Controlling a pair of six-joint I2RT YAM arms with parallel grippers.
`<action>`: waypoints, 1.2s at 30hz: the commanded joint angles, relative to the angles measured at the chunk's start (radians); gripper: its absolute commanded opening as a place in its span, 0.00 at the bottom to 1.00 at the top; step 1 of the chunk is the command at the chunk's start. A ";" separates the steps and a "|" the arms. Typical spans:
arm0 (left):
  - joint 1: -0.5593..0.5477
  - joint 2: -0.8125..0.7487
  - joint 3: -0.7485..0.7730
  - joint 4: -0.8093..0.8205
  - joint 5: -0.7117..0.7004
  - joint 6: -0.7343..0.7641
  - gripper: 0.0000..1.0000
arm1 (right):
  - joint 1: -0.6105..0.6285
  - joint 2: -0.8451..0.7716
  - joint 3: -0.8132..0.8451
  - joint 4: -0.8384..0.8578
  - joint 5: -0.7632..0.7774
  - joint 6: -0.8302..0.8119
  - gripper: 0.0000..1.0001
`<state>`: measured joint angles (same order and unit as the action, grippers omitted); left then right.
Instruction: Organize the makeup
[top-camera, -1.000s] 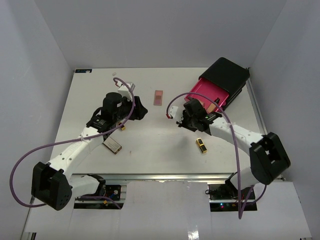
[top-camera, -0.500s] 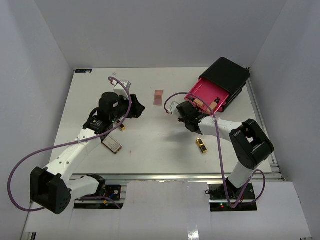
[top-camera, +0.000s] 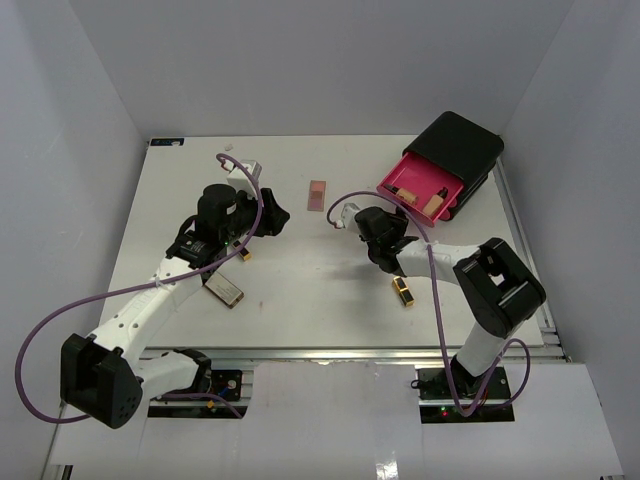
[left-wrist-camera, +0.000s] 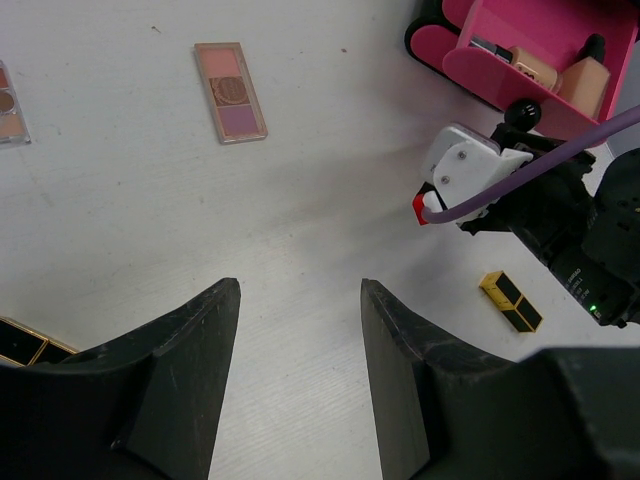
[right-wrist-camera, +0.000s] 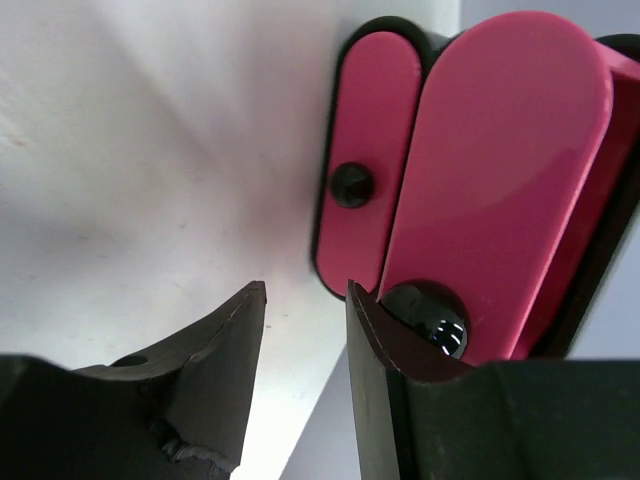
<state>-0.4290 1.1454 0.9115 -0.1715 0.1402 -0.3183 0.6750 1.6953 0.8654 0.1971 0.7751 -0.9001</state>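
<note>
Right gripper (right-wrist-camera: 306, 290) had moved up to the pink drawer (top-camera: 425, 175), its jaws parting.
It gripped nothing, fingers narrowly apart beside the drawer knob (right-wrist-camera: 425, 318); the left gripper (left-wrist-camera: 300, 290) hung open, empty. 2 lipsticks (top-camera: 403, 291), the palette (top-camera: 317, 194) and the brown case (top-camera: 224, 292) lay on the table (top-camera: 300, 300).

This looks like a robotics lab test cell: a white counter (top-camera: 320, 290) boxed in by plain pale wall panels (top-camera: 300, 60), a left robot arm (top-camera: 140, 310) and right robot arm (top-camera: 495, 290) bolted along a metal rail (top-camera: 330, 352) at its near edge, and loose purple cables (top-camera: 19, 365) looping off them.
</note>
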 joint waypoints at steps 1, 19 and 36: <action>0.004 -0.018 0.004 0.021 0.004 0.007 0.63 | -0.011 -0.073 0.026 0.151 0.088 -0.079 0.45; 0.004 -0.019 0.003 0.024 0.017 0.007 0.63 | -0.209 -0.058 0.167 -0.039 -0.110 0.013 0.50; 0.004 -0.008 0.001 0.028 0.057 0.013 0.66 | -0.352 -0.042 0.265 -0.180 -0.269 0.098 0.67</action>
<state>-0.4290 1.1461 0.9115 -0.1709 0.1665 -0.3166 0.3553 1.6611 1.0661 0.0331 0.5270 -0.8169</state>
